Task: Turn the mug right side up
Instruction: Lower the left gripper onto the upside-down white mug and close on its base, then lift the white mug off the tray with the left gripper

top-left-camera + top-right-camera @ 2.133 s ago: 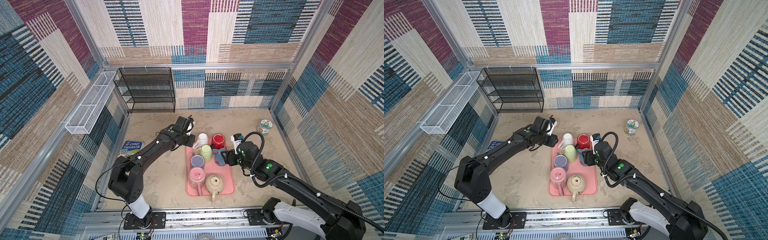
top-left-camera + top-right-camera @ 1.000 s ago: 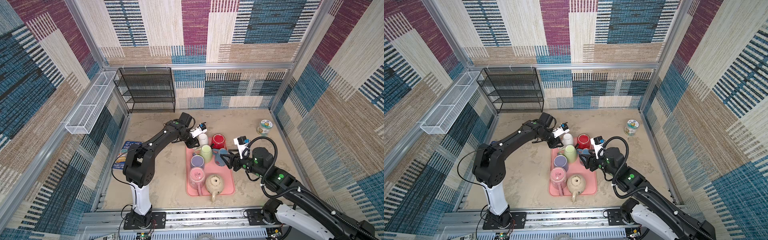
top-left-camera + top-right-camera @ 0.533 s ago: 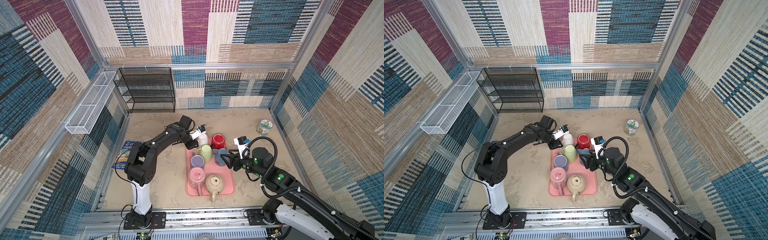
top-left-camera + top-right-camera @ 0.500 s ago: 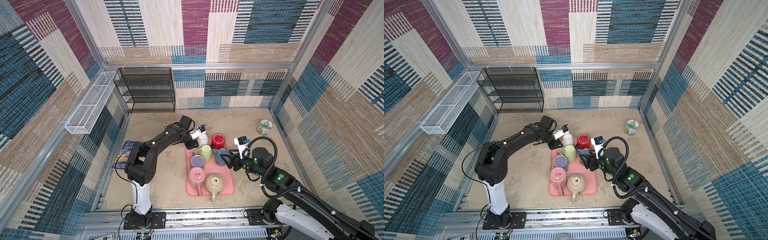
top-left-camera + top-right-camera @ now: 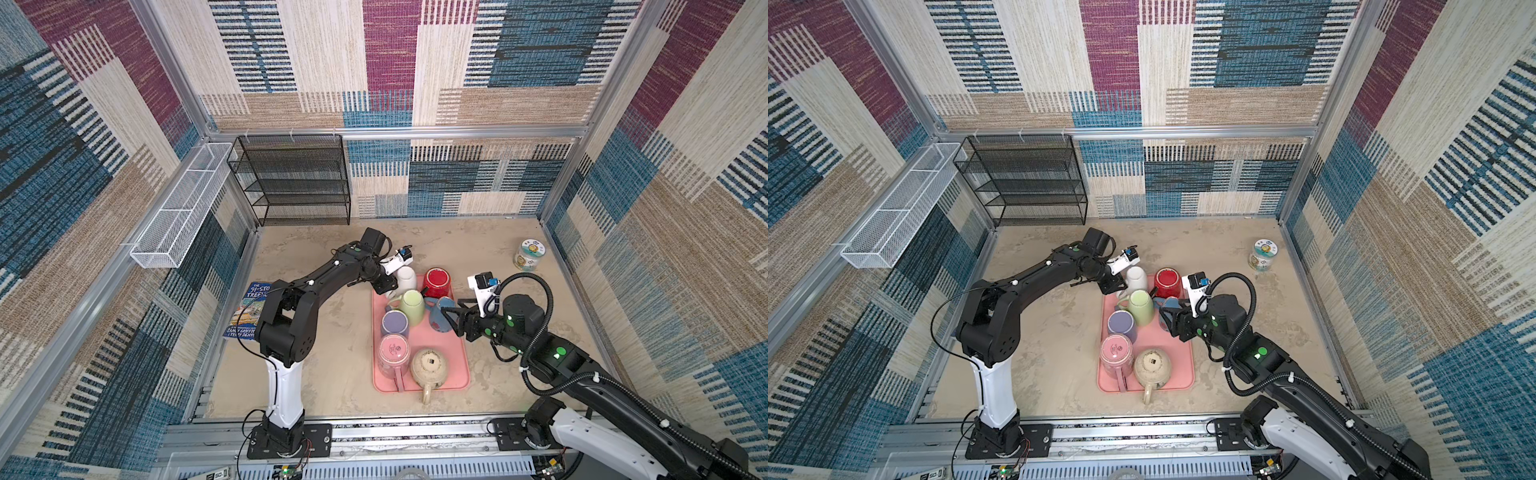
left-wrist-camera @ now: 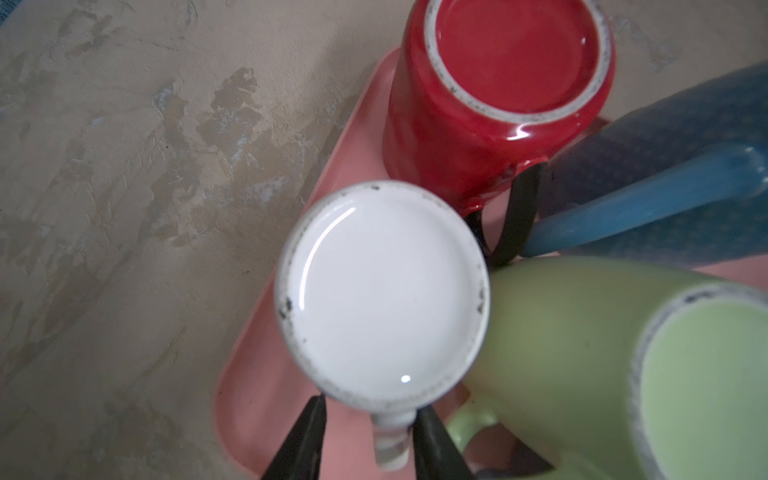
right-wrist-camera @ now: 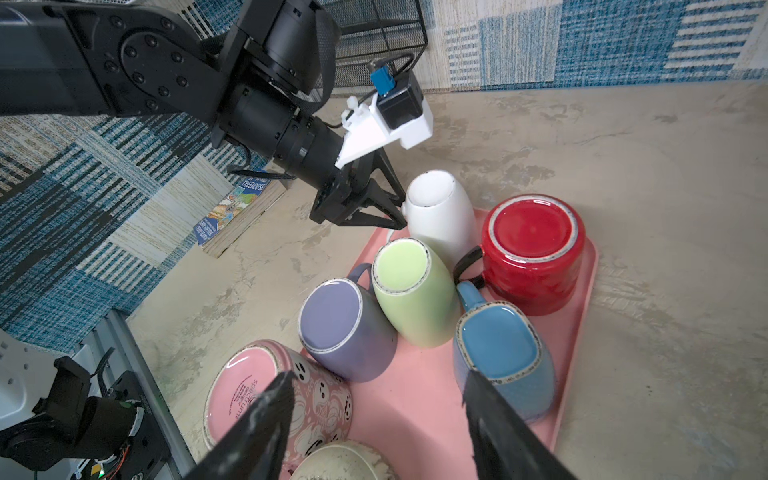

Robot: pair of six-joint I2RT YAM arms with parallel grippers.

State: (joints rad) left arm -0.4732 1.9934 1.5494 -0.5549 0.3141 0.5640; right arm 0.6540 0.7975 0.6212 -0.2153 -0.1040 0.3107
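Between my left fingers [image 6: 301, 444] the handle [image 6: 390, 436] of the white mug [image 6: 382, 299] is blurred; whether I pinch it, I cannot tell. Beside them the green mug [image 6: 623, 353] runs past the view's edge. My right fingers [image 7: 257, 428] are blurred, the cream mug [image 7: 340, 461] between them cut off.

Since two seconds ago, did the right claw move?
Yes. The right claw has risen a little, its fingers still beside the blue mug.

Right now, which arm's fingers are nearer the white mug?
Left. Fingers of the left gripper flank the handle of the white mug; the right gripper hovers beside the blue mug, farther away.
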